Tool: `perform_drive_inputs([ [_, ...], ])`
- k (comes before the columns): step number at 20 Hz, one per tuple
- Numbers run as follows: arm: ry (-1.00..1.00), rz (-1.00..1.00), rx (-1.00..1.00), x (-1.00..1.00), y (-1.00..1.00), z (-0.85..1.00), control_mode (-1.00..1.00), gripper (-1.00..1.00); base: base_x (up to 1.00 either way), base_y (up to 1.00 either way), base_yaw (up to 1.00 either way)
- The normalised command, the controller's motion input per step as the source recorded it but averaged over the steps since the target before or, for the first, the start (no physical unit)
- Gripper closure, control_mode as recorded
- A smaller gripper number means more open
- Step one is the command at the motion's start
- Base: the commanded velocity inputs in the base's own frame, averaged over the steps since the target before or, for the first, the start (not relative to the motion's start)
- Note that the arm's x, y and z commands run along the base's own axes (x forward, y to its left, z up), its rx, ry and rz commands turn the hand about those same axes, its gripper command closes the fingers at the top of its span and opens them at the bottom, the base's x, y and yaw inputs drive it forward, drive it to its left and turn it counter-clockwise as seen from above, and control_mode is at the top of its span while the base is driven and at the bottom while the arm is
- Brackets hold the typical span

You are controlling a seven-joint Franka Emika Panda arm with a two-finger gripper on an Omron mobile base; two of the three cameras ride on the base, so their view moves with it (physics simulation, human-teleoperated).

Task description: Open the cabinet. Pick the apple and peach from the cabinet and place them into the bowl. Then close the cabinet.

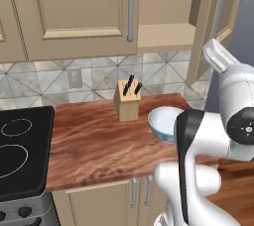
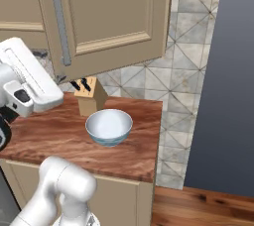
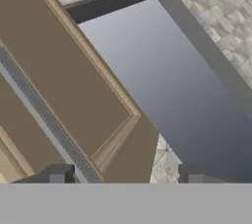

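The cabinet's (image 1: 82, 7) left door is closed, with its grey bar handle (image 1: 130, 7) upright. Its right door (image 2: 114, 12) is swung out towards me, and the stretch of inside shelf (image 1: 166, 36) that shows is bare. My gripper (image 2: 60, 78) hovers at the lower end of the open door's handle (image 2: 59, 22). In the hand view the gripper (image 3: 125, 175) is open, and the handle (image 3: 44, 115) runs diagonally down to just inside the left fingertip (image 3: 59, 173). The white bowl (image 2: 109, 127) with the blue pattern stands empty on the counter, below the open door.
A wooden knife block (image 1: 128, 100) stands behind the bowl on the wood counter (image 1: 94, 145). A black stove (image 1: 22, 150) lies to the left. A tall dark grey panel (image 2: 223, 96) rises right of the counter's end. Low cabinet doors (image 1: 99, 205) sit under the counter.
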Motion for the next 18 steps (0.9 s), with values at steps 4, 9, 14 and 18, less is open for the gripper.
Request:
perform_drive_inputs([
  [4,0.00,0.00,-0.07,-0.64,0.77,-0.15,-1.00,-1.00,0.00,0.00,0.00],
  [9,0.00,0.00,-0.05,0.10,0.64,-0.17,-1.00,-1.00,0.00,0.00,0.00],
  [14,0.00,0.00,0.00,0.75,0.01,-0.01,-1.00,-1.00,0.00,0.00,0.00],
  [18,0.01,0.00,0.00,0.99,0.00,-0.14,-1.00,-1.00,0.00,0.00,0.00],
])
